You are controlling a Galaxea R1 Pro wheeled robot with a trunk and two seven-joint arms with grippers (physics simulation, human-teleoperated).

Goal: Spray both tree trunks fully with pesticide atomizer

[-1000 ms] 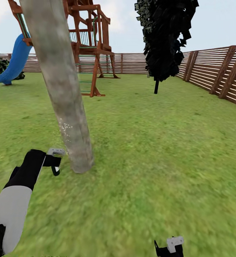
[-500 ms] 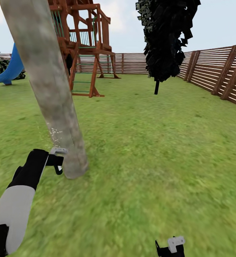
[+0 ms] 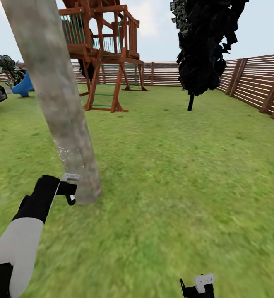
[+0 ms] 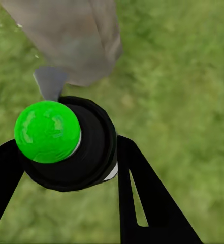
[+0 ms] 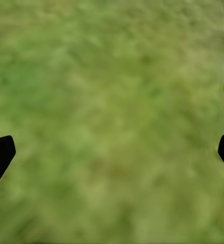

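On the lawn point(image 3: 174, 186) of a fenced garden, the robot's left claw point(image 4: 66, 152) is clenched on the pesticide atomizer point(image 4: 68, 145), a dark round bottle whose top reads bright green in the left wrist view, with its pale nozzle point(image 4: 50, 82) aimed at the foot of a tree trunk point(image 3: 56, 99) just beyond it. The head view puts the left claw point(image 3: 70, 191) low and immediately beside the trunk's base, on the robot's left, so the bottle's spray line runs from the claw straight toward the bark, while the trunk's long axis rises steeply and leans out of the top of the picture. A sprinkling of pale specks point(image 3: 64, 154) marks the bark a little above the claw; the bark higher up looks bare, so the judgement is that spraying sits near the bottom of this trunk and the next stretch calls for lifting the nozzle up along the column. The left arm is by far the nearer to the trunk. The right claw point(image 5: 112, 152) hangs released and empty over grass, its two dark tips wide apart, well off to the robot's right. One pale trunk is in sight. Farther back stand one red wooden play tower point(image 3: 104, 49), one blue slide point(image 3: 23, 87), one dark narrow tree point(image 3: 205, 45) and the slatted brown fence point(image 3: 253, 82) closing the lawn.
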